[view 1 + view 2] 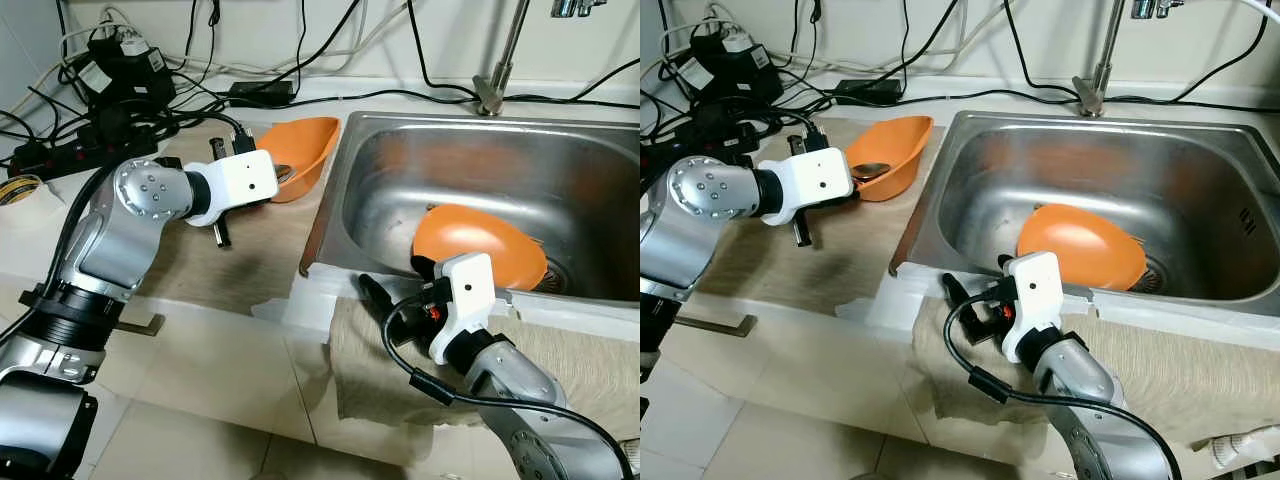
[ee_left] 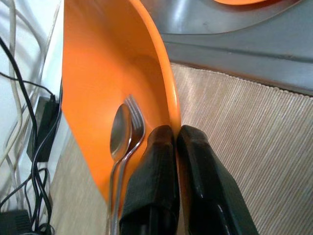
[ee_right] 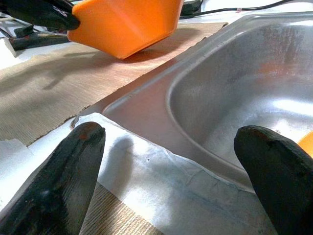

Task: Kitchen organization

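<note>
L gripper reaches across counter, pinching rim of orange bowl w/ spoon, fork. R gripper spread wide at sink edge; 2nd orange bowl inside.

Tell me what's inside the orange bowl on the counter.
A spoon and fork lie inside the bowl; the left pincer, clamping the rim, hides their handles.

You see two silver arms, the left arm with a screw-dotted round joint, white wrist housings, black cable looping off the right wrist, black-fingered claws.
</note>
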Robot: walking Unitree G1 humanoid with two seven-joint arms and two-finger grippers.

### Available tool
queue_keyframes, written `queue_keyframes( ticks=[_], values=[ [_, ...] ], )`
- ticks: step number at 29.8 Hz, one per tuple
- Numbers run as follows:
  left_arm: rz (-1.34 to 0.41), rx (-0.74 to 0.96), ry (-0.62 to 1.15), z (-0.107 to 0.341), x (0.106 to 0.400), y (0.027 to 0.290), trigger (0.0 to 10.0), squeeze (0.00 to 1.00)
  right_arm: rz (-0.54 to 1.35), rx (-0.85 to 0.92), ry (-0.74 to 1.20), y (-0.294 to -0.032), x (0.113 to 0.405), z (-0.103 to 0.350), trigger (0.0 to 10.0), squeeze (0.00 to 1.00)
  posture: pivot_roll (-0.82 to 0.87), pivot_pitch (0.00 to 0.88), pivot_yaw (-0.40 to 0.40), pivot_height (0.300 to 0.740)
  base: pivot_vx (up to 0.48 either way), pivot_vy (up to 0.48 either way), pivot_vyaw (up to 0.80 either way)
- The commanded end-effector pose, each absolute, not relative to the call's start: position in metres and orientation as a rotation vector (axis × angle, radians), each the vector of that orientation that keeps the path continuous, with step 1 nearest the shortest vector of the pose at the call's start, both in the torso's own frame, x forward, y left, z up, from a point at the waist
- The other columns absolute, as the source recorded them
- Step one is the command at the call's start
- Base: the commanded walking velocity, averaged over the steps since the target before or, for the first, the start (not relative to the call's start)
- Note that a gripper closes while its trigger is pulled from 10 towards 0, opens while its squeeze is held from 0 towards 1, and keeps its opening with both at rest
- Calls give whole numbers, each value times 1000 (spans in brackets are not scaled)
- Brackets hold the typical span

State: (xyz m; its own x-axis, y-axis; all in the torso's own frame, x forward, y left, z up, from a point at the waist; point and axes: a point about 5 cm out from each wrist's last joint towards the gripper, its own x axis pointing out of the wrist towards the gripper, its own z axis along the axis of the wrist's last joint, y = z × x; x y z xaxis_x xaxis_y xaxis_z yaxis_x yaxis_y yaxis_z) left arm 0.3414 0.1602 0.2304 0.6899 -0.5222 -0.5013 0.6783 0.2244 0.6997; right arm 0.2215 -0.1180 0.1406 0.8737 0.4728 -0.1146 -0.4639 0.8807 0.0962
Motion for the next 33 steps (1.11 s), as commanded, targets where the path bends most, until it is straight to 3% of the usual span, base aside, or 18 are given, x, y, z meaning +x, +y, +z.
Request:
queue_keyframes(
  ticks=[1,10,21,22,23,33],
  values=[
    [-871,1081,179,223,338,153,10000,0,496,62,144,-117,223,139,10000,0,18,0,97,736,0,0,0],
    [-999,1110,169,211,321,136,10000,0,490,65,141,-116,224,139,10000,0,22,0,104,736,0,0,0],
    [-1076,1174,183,203,311,134,10000,0,493,69,140,-114,224,139,10000,0,26,2,111,736,0,0,0],
    [-1071,1181,181,203,312,135,10000,576,492,68,141,-114,224,139,10000,0,25,1,110,736,0,0,0],
    [-1067,1190,182,202,312,136,10000,1000,491,69,141,-114,224,139,10000,0,25,0,111,736,0,0,0],
    [-1044,1219,192,203,315,142,10000,1000,488,64,142,-115,225,138,10000,0,23,0,107,736,0,0,0]
  ],
)
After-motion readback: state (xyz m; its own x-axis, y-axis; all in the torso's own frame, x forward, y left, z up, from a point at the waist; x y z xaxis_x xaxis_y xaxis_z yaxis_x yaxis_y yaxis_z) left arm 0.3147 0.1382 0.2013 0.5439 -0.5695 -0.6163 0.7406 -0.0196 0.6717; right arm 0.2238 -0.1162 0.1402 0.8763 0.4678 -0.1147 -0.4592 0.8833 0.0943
